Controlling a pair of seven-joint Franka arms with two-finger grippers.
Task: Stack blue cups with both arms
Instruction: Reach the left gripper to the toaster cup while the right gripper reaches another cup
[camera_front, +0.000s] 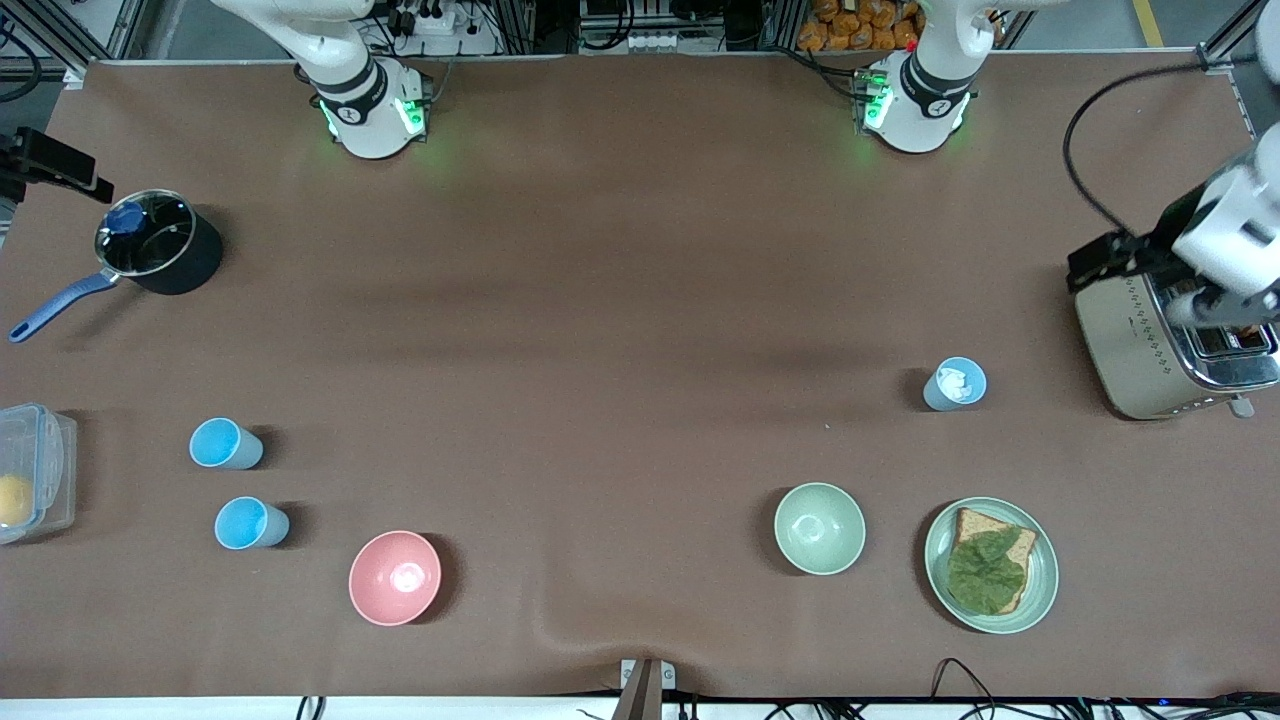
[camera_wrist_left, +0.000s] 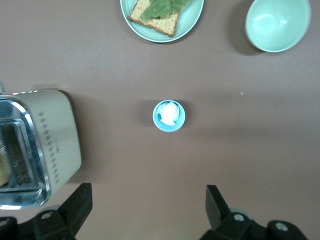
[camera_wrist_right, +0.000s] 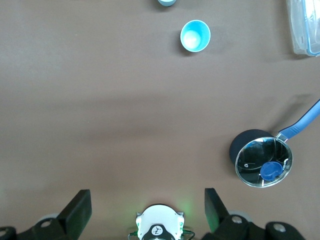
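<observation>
The left hand (camera_wrist_left: 145, 212), open, hung above the grey-blue cup (camera_wrist_left: 169, 115); it should have descended centred. The right hand (camera_wrist_right: 145, 212) waited open, high over the surface (camera_wrist_right: 100, 100).

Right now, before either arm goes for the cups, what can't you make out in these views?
- White bit inside the grey-blue plastic cup: too small to identify in the front or left wrist view.
- Second sky-blue plastic cup: cut off by the right wrist view's edge.
- Clear plastic lidded box: cut off by the front view's edge, yellow contents unclear.
- Right claw: cut off by the front view's edge.
- Left claw: blurred in the front view, over the cream toaster.
</observation>
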